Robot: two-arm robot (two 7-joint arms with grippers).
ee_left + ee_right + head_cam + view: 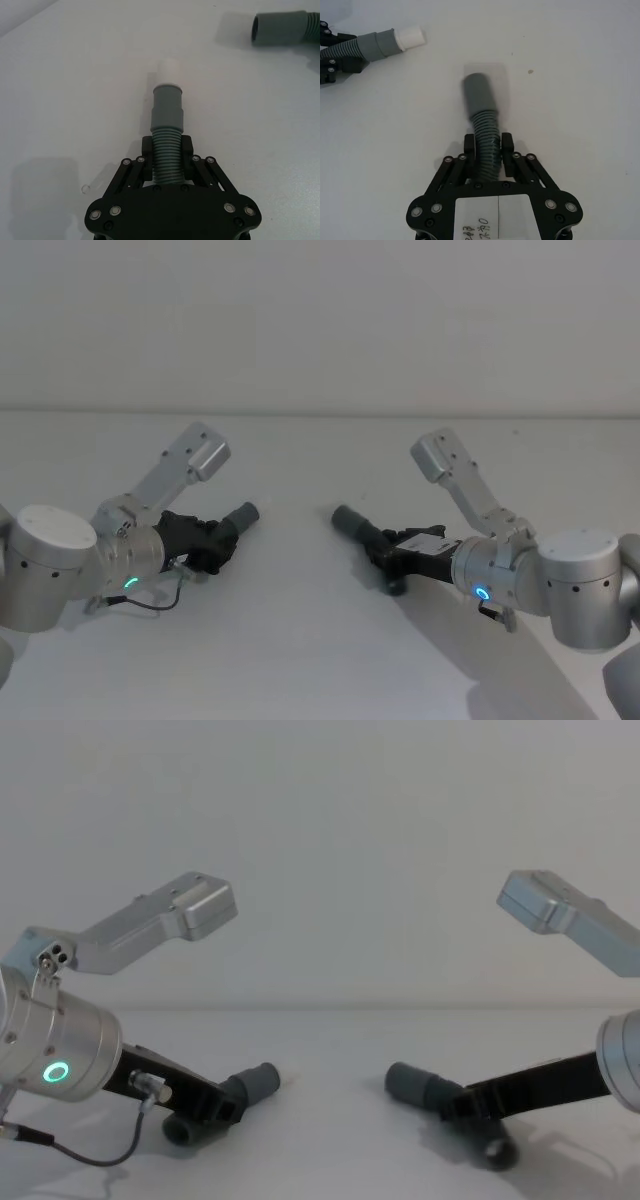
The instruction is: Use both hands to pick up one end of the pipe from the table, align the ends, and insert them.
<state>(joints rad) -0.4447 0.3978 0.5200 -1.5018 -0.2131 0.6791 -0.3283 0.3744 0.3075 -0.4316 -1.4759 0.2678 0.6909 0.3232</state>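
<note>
L tool (167,148) clamped on ribbed part of spigot piece (167,107); R tool (488,148) clamped on hollow-cuff piece (481,97); both held low by worktop (300,640); ends (246,512) facing, well apart; grasps judged done; alignment & insertion left.

A plain pale grey wall (320,320) stands in the background, bare and evenly lit, and meets the white tabletop (300,640) along a straight horizontal line. The right wrist view shows a small dark speck (530,71) on that surface, with a fainter speck (511,54) near it. The left wrist view shows a tiny clear ring-shaped mark (86,189) lying on the surface.
</note>
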